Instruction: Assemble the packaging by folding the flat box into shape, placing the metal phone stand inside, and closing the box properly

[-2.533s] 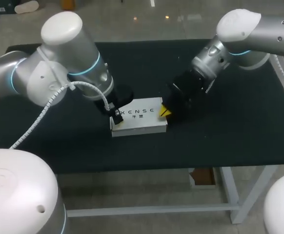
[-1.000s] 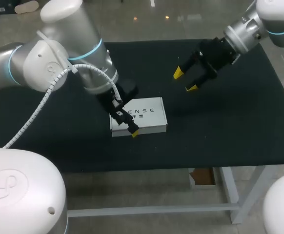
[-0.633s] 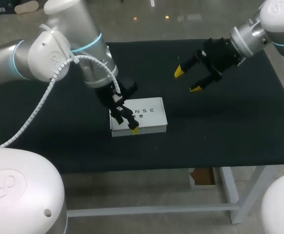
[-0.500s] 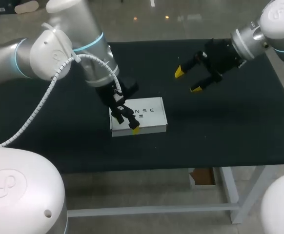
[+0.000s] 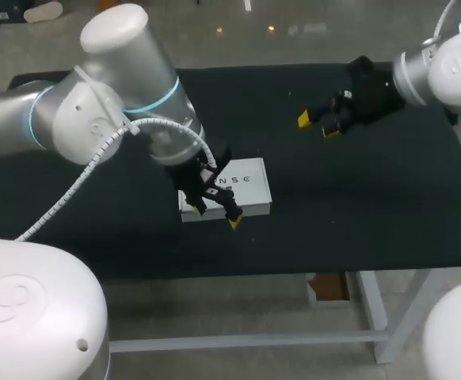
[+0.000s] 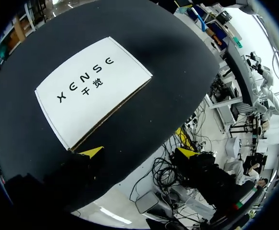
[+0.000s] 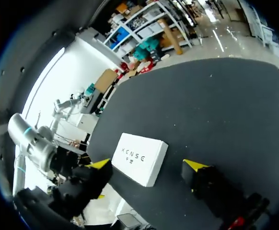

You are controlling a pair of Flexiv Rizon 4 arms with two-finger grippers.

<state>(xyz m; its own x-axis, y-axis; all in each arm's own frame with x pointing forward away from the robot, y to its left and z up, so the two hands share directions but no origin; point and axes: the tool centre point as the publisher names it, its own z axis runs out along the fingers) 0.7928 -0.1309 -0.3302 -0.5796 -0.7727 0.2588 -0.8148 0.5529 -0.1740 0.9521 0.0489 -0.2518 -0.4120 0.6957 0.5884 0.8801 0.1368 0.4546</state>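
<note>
White box (image 5: 226, 190) lies flat on black table (image 5: 373, 214), printed face up, lid flat, all sides shut. It sits approx midway btwn table's left & right edges, somewhat nearer front edge than back.

L arm (image 5: 112, 111) comes in over table's left side & bends down to box's front-left corner. Left gripper (image 5: 215, 215) is spread wide, nothing btwn its fingers. One yellow tip is over box's front-left corner, the other just past box's front side, over bare table. Can't tell if either tip touches the cardboard. In L wrist view, box (image 6: 94, 91) lies ahead of left gripper (image 6: 139, 153), its nearest corner just beside one tip; the other tip hangs past table's front edge.

R arm (image 5: 444, 71) comes in over table's back-right corner. Right gripper (image 5: 318, 125) hangs above table, fingers apart & empty, well apart from box, toward back edge & right of ctr. In R wrist view, box (image 7: 140, 158) shows far ahead of right gripper (image 7: 146, 165), seen in the gap btwn its tips but not near them.
</note>
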